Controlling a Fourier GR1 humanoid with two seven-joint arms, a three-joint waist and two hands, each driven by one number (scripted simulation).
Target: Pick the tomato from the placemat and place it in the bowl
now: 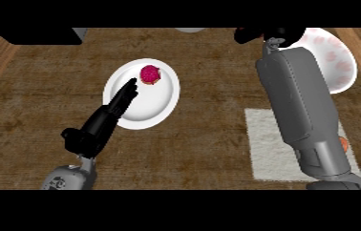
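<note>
Though half behind the forearm, tomato on placemat, axis unclear.

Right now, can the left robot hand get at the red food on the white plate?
Probably yes: the open left robot hand lies over the plate, right beside the red food, with nothing between.

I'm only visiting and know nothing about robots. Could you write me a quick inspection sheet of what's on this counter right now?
Surface: brown wooden counter.
Job's things: pale placemat at the right, an orange sliver, maybe the tomato, peeking from behind the right forearm; white bowl at the upper right.
Clutter: white plate carrying a red-pink item.
Hands: left hand open, fingers straight over the plate; right hand near the bowl, fingers unclear.
Cables: nothing seen.
Surroundings: dark block at the upper left.
</note>
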